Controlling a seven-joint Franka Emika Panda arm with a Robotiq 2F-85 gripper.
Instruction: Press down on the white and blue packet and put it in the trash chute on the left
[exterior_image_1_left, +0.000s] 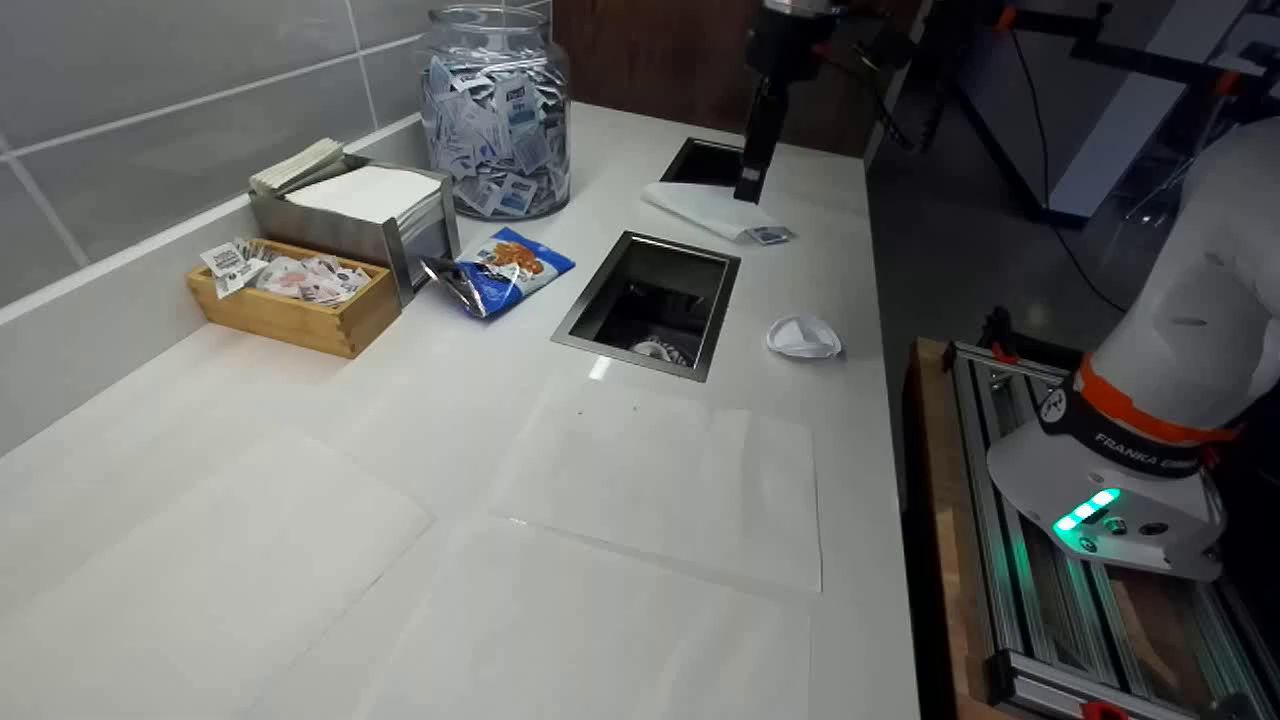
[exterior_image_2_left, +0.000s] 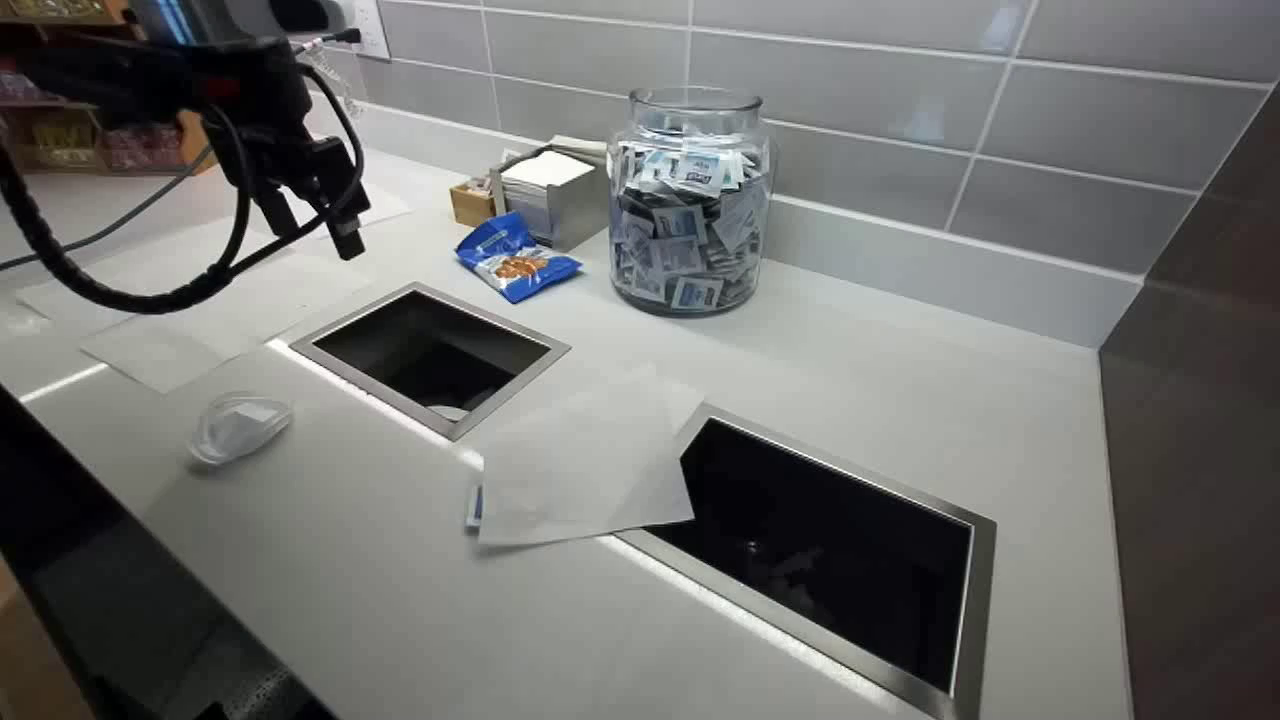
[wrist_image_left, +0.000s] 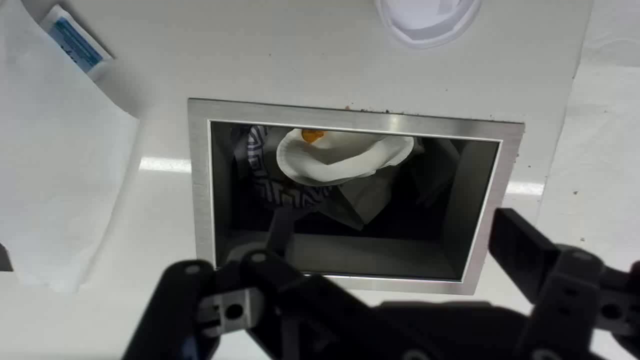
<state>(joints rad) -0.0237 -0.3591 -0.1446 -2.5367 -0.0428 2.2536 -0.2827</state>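
Note:
The white and blue packet (exterior_image_1_left: 515, 265) is a blue snack bag with white patches and a food picture, lying by the napkin holder. It also shows in an exterior view (exterior_image_2_left: 515, 258) and is out of the wrist view. A metal-rimmed trash chute (exterior_image_1_left: 592, 285) is set in the counter near it, also seen in an exterior view (exterior_image_2_left: 510, 392). In the wrist view this chute (wrist_image_left: 350, 115) holds a bent white plate and a patterned one. My gripper (wrist_image_left: 395, 225) is open and empty, raised above the counter; it shows in both exterior views (exterior_image_1_left: 750, 185) (exterior_image_2_left: 315, 225).
Another chute (exterior_image_2_left: 983, 600) has a white paper sheet (exterior_image_2_left: 590, 470) over part of its rim, with a small white-and-blue sachet (wrist_image_left: 75, 42) beneath. A crumpled white item (exterior_image_1_left: 803, 337) lies near the edge. A glass jar (exterior_image_1_left: 500, 130), napkin holder (exterior_image_2_left: 575, 205) and wooden box (exterior_image_1_left: 290, 318) line the wall.

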